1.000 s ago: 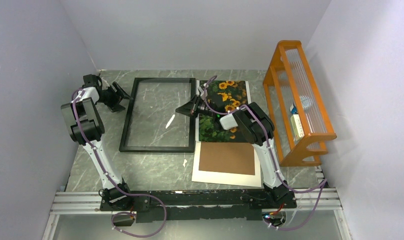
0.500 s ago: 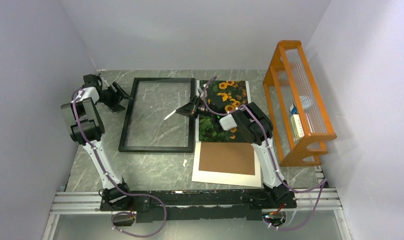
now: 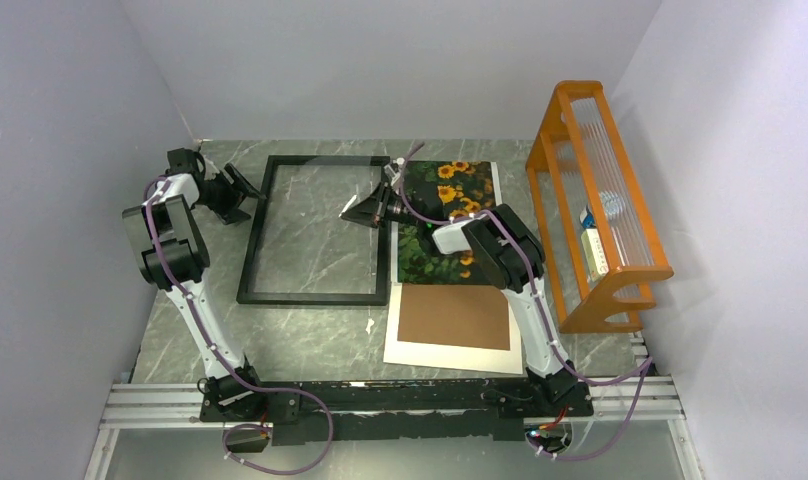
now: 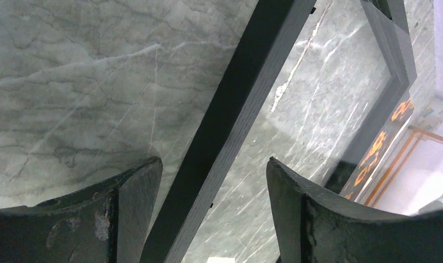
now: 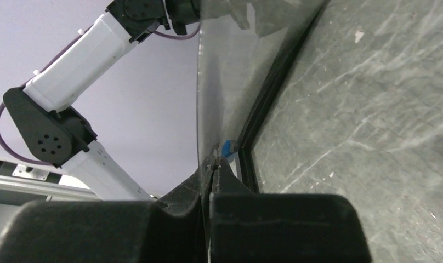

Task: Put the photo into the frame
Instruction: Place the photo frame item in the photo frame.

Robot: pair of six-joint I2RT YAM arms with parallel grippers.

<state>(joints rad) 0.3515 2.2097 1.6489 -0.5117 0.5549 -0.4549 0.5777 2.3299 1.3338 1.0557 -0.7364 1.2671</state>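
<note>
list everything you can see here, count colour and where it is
frame: one, black, flat on the table left of centre
clear pane: one, transparent, over the frame, its right edge lifted
photo: one, yellow sunflowers on dark green, flat just right of the frame
backing board: one, brown, on the mat sheet, nearer than the photo
mat sheet: one, white, under the board
rack: one, orange, far right; small items inside too small to tell
scrap: one, white, just below the frame
table: one, grey-green marble
left claw: one, black, open, straddling the frame's left bar
right claw: one, black, shut on the clear pane's edge
</note>
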